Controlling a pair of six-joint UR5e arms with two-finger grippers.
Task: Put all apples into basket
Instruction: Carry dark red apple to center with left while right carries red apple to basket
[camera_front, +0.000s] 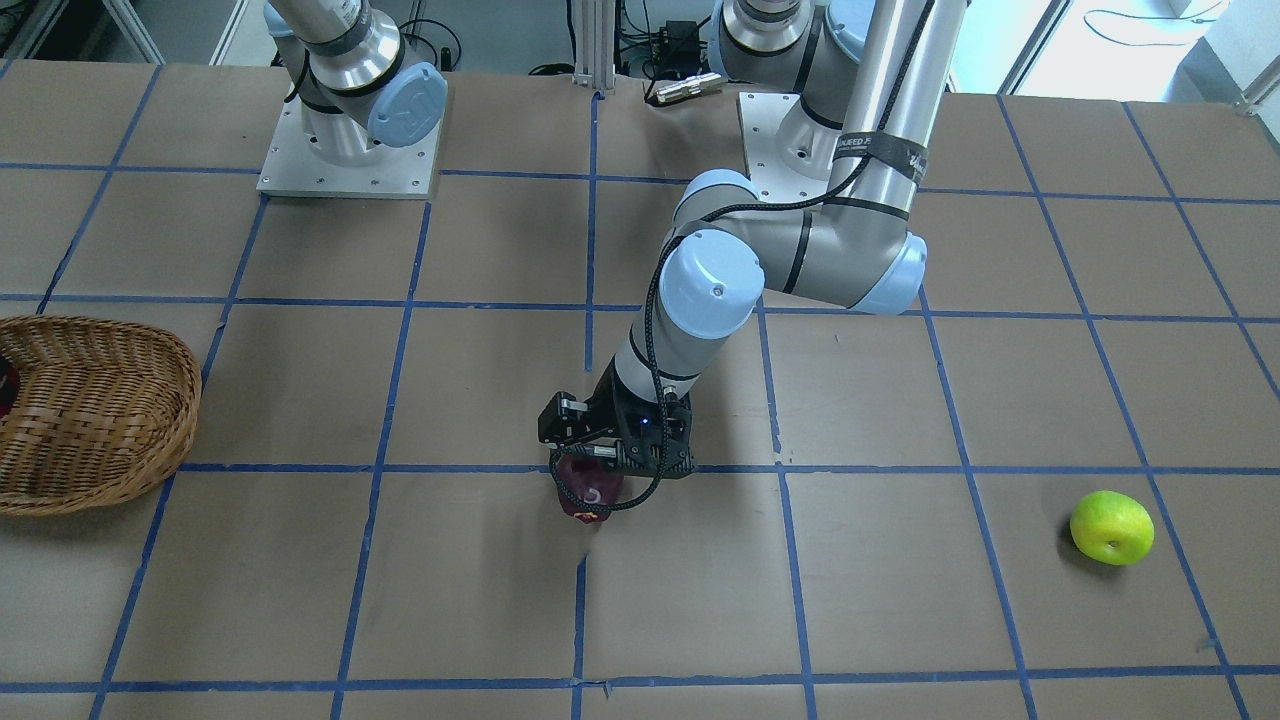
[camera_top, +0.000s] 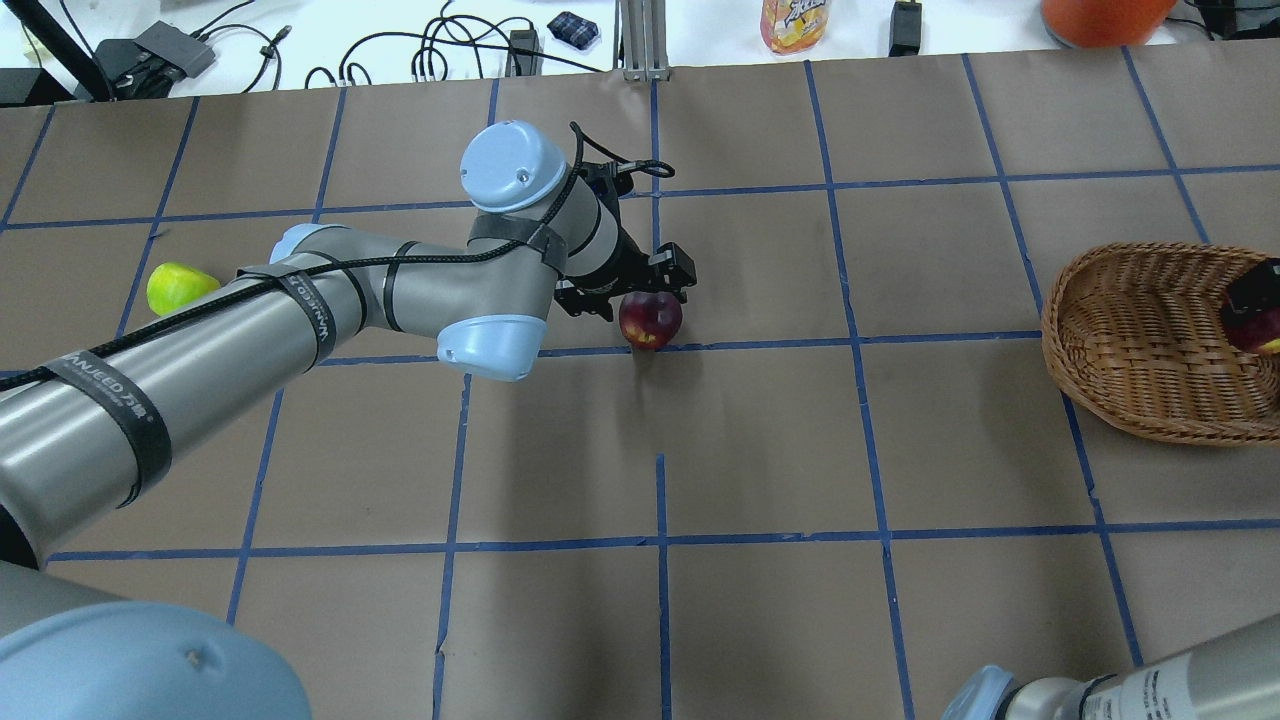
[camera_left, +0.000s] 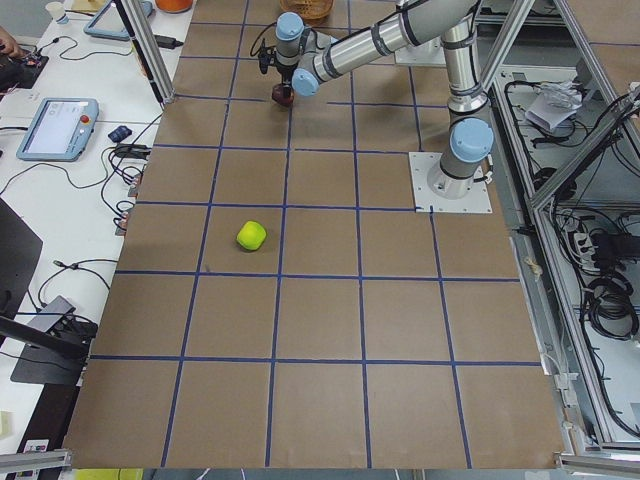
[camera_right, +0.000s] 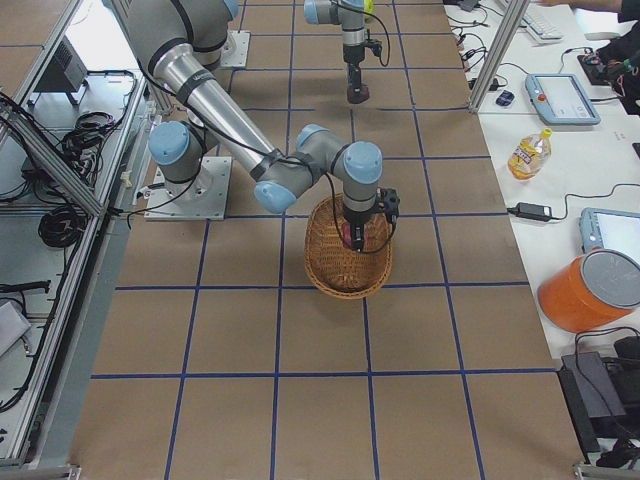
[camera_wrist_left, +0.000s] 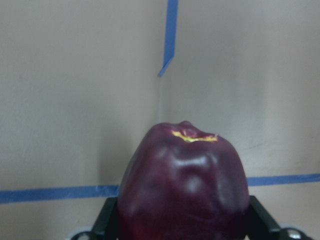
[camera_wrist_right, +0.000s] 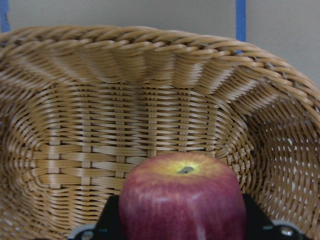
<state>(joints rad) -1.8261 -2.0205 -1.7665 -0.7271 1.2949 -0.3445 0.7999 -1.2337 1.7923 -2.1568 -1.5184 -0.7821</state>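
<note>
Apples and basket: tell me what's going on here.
Both arms are at work. The right tool grips the red apple low over the basket, not yet released. The left tool is open over the maroon apple at mid-table, and the apple looks to be at table level. The yellow-green apple lies untouched on the robot's left side of the table.

Left claw (camera_top: 645, 300) sits over maroon apple (camera_top: 652, 322), well apart from basket (camera_top: 1120, 335).

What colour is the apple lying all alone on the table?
The lone apple is bright yellow-green, clearest in the front-facing view.
</note>
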